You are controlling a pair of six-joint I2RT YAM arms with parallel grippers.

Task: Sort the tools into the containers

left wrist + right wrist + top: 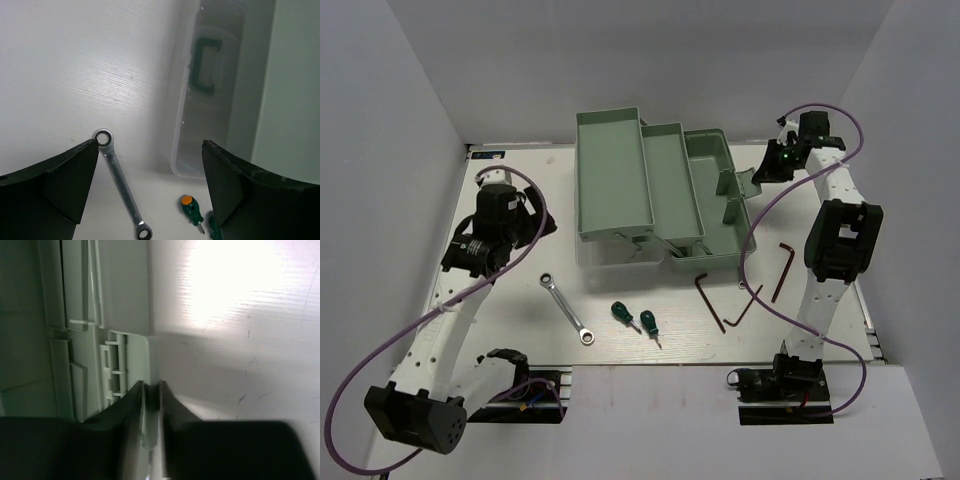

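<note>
Between the wide-apart fingers of the left end effector (150, 144), in its own wrist view, a silver wrench (122, 185) lies flat on the white desk (75, 65). These fingers are spread far apart and hold nothing. One ring end of the wrench shows just beside the left finger's tip. To the right of the wrench, close to the right finger, sits a small green screwdriver (191, 212) with an orange spot on its end. Ahead of the fingers is a clear box (200, 125) with a green clip on it.

The right end effector (152, 383) is squeezed tight on a thin edge of the pale green toolbox (125, 295). That edge sticks up between its two dark fingers (127, 410). Left of these fingers is more of the toolbox, and right of them is white desk.

From above, the toolbox is open, with its trays spread out like steps. A second green screwdriver (648, 324) and three dark bent hex keys (710, 300) lie on the desk. They are well away from both end effectors, on the side nearer the arm bases.
</note>
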